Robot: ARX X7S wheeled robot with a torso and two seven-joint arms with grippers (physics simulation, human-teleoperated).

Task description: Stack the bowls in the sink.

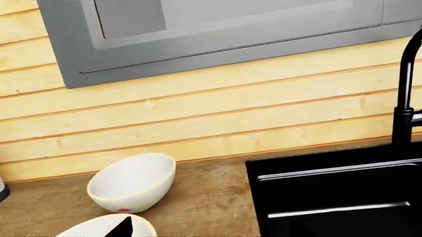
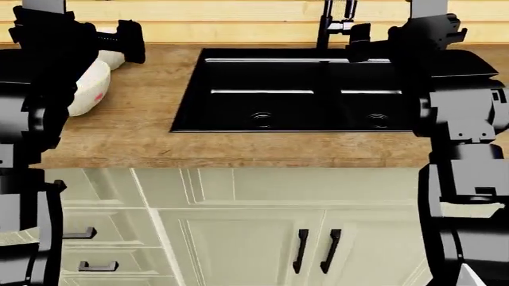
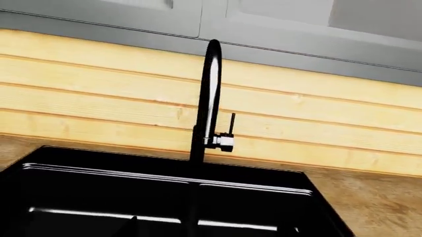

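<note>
While both bowls sit on the wooden counter (image 2: 135,137) left of the black sink (image 2: 238,113), neither arm holds anything. The small bowl (image 1: 132,181), white with a red mark, stands upright near the plank wall. The large bowl (image 1: 99,228) sits just beside it, mostly cut off in the left wrist view. In the head view the left end effector (image 2: 119,40) hovers over the bowls, held raised and not yet lining up a grasp; I cannot tell whether its fingers are apart or together. The right end effector (image 2: 362,39) hangs above the sink's back edge near the faucet (image 3: 209,98), its fingers equally unclear. Both basins appear bare, so stacking has not begun.
</note>
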